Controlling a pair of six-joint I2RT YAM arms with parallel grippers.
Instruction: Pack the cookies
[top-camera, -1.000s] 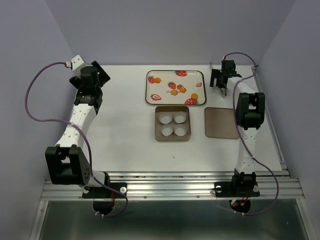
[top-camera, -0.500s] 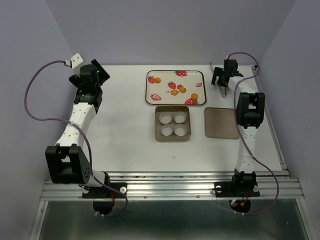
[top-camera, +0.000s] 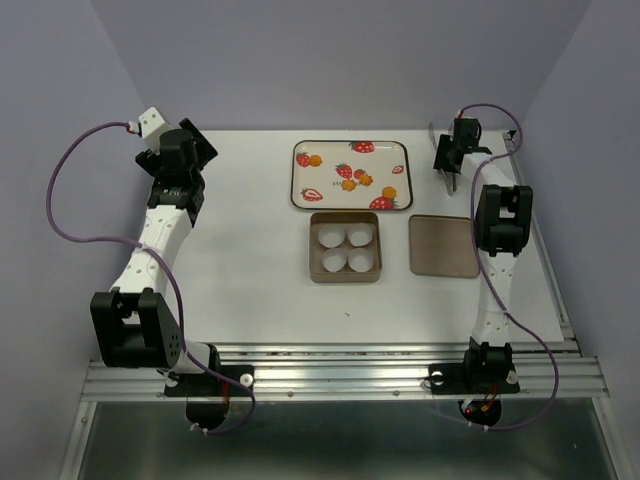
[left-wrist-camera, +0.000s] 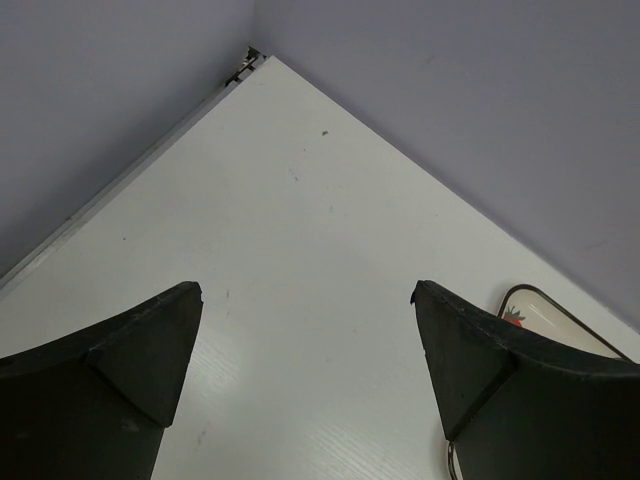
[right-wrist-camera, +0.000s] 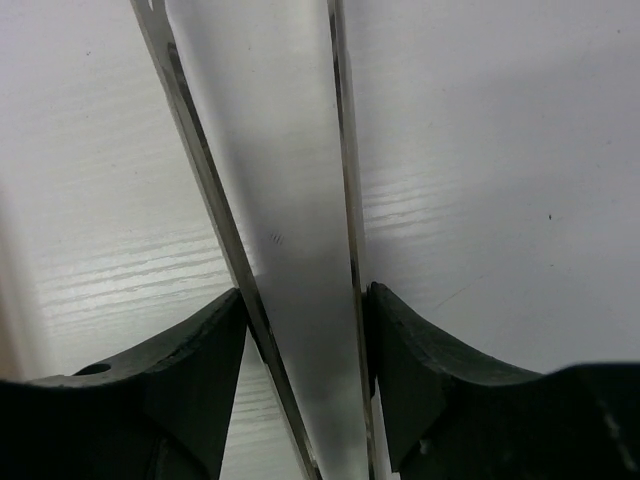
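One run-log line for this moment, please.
left gripper open, holding nothing | right gripper shut on metal tongs | cookies on tray | paper cups empty

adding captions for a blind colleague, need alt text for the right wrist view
The right gripper has its two black fingers closed on a long, thin, shiny metal tool, likely tongs, that stretches away above the white table.

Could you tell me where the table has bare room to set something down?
Free: the table between the left arm and the tray and box, and the strip in front of box and lid. Crowded far right: lid, right gripper with tongs.
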